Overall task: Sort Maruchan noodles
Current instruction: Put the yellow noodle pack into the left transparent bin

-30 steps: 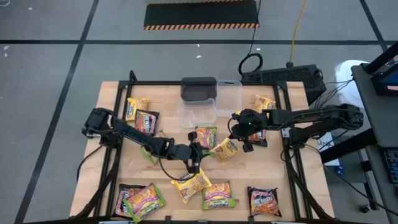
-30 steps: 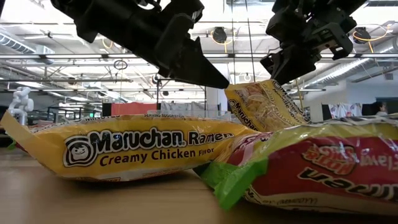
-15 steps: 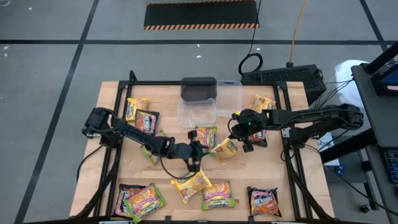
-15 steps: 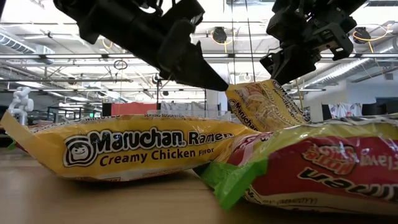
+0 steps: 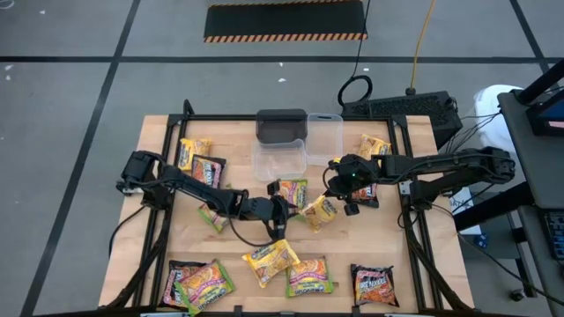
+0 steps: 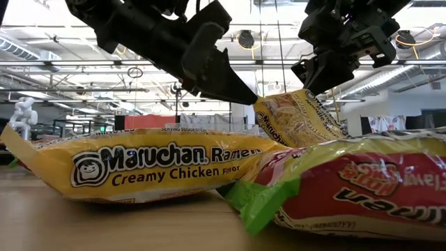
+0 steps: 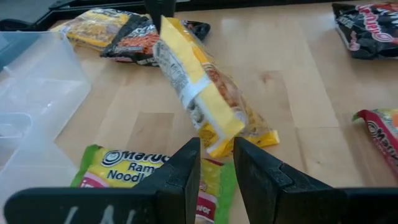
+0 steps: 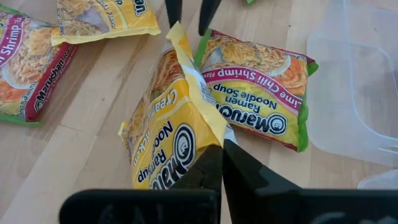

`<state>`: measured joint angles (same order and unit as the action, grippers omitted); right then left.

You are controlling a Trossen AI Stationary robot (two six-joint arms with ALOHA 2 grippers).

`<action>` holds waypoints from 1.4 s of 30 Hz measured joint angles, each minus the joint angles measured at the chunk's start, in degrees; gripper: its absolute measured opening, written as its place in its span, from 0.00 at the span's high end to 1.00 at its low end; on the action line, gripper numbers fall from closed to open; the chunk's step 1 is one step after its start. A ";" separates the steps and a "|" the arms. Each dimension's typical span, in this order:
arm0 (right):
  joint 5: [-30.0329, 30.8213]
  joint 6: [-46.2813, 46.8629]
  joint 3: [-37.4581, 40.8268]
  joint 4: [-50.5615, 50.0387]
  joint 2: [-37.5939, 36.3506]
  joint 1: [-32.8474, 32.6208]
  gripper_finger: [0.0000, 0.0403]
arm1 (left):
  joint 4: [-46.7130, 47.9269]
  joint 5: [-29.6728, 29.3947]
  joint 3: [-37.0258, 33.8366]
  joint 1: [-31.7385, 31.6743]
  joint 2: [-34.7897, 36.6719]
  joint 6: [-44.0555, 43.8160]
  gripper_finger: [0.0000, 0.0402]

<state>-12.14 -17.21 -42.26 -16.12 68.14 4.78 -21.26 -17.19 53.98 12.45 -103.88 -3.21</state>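
My right gripper point(image 8: 219, 149) is shut on a yellow Maruchan packet point(image 5: 319, 210) near the table's middle, and holds it tilted. My left gripper point(image 7: 216, 155) is open. Its two fingers stand either side of that packet's opposite, lower corner point(image 7: 217, 140), seen from the right wrist as the packet's far corner point(image 8: 177, 30); whether they touch it I cannot tell. A green-edged shrimp packet point(image 8: 255, 106) lies flat on the wood under the left fingers. In the low view both grippers hang above the yellow packet point(image 6: 296, 118). My right gripper pinches the yellow packet's sealed edge point(image 8: 208, 132) between its two fingers. The fingers come slanting down from the table's right side. The held end is raised and the packet slopes down away from them; its low end point(image 7: 261, 137) hangs clear of the wood.
Two clear tubs point(image 5: 280, 158) point(image 5: 324, 139) and a dark box point(image 5: 281, 125) stand at the far middle. More packets lie at the far left point(image 5: 201, 163), the far right point(image 5: 373, 145) and along the near edge point(image 5: 291, 269), with a dark one point(image 5: 374, 286) at the near right.
My left gripper has edged toward the table's far edge, off the yellow packet lying near the front and up to the tilted packet that my right gripper holds. That packet and my right gripper have kept still.
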 joint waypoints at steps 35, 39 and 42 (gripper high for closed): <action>0.02 -0.63 0.00 0.96 0.02 0.00 1.00 | -0.77 1.95 -0.02 -1.63 0.00 -0.20 0.74; 0.02 -0.64 0.00 0.98 0.02 0.00 1.00 | -0.94 3.24 -0.02 -1.95 0.01 -1.35 0.74; 0.02 -0.66 0.00 1.05 0.02 0.00 1.00 | -0.90 5.20 -0.02 -1.57 0.01 -2.07 0.74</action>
<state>-12.12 -17.87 -42.26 -15.07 68.16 4.78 -22.15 -11.99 53.95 10.87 -103.88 -5.28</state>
